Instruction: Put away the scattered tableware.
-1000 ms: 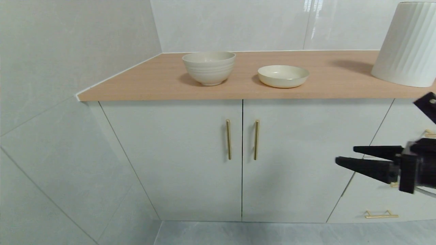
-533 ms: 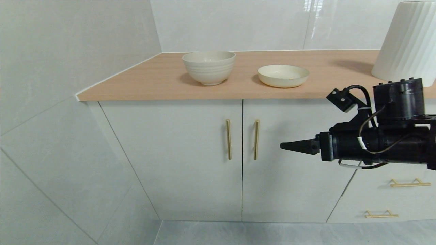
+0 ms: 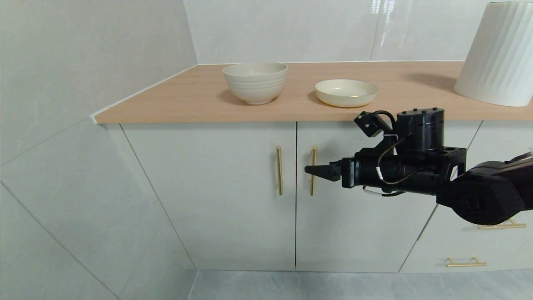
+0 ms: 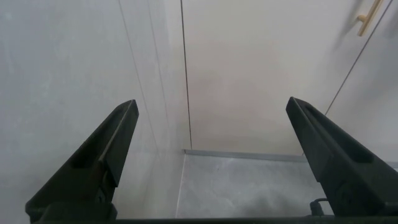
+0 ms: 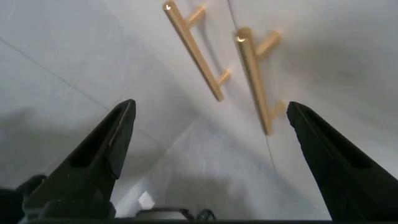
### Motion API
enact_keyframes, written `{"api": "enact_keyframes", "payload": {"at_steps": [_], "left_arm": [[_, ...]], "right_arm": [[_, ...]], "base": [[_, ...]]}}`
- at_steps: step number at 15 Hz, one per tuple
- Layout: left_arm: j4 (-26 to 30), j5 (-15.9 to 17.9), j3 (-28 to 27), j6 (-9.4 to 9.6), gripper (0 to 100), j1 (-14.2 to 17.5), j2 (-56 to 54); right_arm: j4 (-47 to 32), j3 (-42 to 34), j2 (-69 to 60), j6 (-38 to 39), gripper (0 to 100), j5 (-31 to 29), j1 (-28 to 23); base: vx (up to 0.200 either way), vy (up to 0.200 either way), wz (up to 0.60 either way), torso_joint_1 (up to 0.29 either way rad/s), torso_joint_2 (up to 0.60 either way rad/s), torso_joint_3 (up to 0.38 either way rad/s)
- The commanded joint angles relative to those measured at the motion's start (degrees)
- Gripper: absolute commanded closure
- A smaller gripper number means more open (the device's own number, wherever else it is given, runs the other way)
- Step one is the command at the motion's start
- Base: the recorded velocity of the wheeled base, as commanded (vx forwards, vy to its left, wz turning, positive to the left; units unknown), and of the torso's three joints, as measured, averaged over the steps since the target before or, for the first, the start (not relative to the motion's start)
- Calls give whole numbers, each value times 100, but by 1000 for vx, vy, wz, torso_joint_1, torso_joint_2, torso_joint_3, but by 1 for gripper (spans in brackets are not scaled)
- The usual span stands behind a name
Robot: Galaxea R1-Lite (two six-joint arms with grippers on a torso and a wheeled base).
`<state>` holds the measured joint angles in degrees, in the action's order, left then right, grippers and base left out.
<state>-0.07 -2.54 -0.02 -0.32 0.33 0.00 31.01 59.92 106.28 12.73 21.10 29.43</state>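
The cabinet (image 3: 216,200) under the worktop (image 3: 187,102) has both doors closed, so the step in hand looks like opening the right door (image 3: 358,216). If it swings out while the right arm (image 3: 479,196) sits in front of it, door and arm could collide. The tall ribbed white container (image 3: 497,54) stands far right on the worktop; a high arm sweep might clip it.

The bowl (image 3: 255,82) and the shallow dish (image 3: 346,92) sit apart on the worktop above the doors. The dish is near the front edge, where a jolt could slide it off.

The right gripper (image 3: 316,170), fingers spread, hovers close to the right handle (image 3: 313,171). The left handle (image 3: 279,171) is just beside that, so the gripper could close on the wrong bar or miss both.

The left gripper (image 4: 211,104), also spread and empty, points level toward the left door, well above the floor (image 4: 249,186).
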Motion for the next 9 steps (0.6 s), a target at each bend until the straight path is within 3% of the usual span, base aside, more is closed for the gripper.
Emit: {"api": "enact_keyframes", "payload": {"at_steps": [1, 4, 9], "left_arm": [[-1, -1, 2, -3, 0, 2, 9], [-1, -1, 2, -3, 0, 2, 9], [-1, -1, 2, -3, 0, 2, 9]], "right_arm": [[63, 11, 227, 125, 0, -62, 81], [274, 46, 403, 142, 0, -71, 89], [994, 161, 939, 327, 0, -774, 248]], "base": [[0, 0, 0, 0, 0, 0], [0, 0, 0, 0, 0, 0], [0, 0, 0, 0, 0, 0]]}}
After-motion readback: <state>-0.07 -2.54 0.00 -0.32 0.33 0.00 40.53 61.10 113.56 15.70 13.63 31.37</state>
